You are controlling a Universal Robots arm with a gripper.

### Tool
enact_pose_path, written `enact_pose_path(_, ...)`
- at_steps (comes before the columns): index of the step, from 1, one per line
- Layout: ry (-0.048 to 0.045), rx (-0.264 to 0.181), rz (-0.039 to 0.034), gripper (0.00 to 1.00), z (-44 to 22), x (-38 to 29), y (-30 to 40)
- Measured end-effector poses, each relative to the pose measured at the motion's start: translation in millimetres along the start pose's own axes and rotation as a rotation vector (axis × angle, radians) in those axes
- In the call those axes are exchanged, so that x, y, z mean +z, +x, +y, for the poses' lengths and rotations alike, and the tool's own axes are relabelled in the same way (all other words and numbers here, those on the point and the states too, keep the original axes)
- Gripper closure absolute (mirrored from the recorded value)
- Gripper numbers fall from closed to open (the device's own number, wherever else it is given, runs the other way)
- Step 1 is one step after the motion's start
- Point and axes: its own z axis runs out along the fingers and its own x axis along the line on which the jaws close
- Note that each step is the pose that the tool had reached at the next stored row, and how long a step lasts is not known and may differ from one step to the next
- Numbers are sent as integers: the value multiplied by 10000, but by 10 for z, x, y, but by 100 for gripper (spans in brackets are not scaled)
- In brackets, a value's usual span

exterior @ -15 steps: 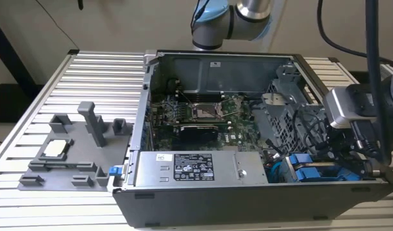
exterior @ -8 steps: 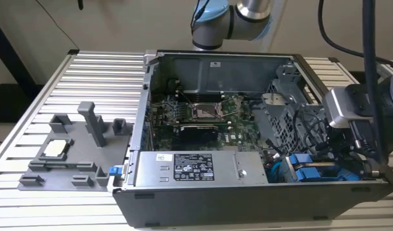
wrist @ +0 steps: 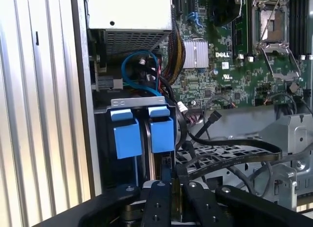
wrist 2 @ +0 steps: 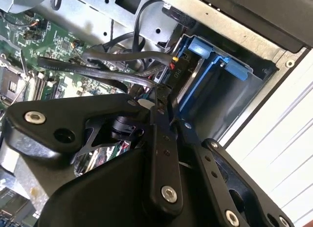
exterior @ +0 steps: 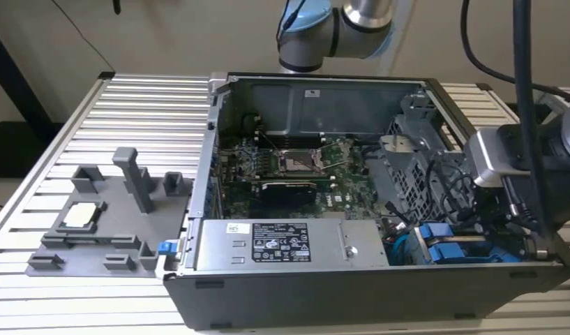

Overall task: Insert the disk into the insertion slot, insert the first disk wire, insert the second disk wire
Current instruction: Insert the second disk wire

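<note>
Disk [wrist: 155, 153] sat seated in the insertion slot [wrist: 142, 103] between blue guides, so that step looked done. Gripper [wrist: 171, 183] was clenched on a black wire [wrist 2: 112, 58] at the disk's end; wire seating remained unconfirmed.

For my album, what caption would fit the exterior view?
Robot arm reaching into an open computer case, its hand down by the blue drive caddies beside the power supply.

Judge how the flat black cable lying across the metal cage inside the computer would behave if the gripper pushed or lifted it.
The flat black cable would probably flop and bend rather than hold its shape: it already curves loosely over the metal cage. It looks thin and ribbon-like, so likely light. Pushed, it may slide or spring back, since its far end seems plugged in near the blue tabs.
</note>
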Motion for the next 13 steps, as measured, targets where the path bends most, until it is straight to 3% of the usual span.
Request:
enact_pose_path(12,15,54,5,83,4,33,10)
enact_pose_path(13,16,54,8,76,3,32,10)
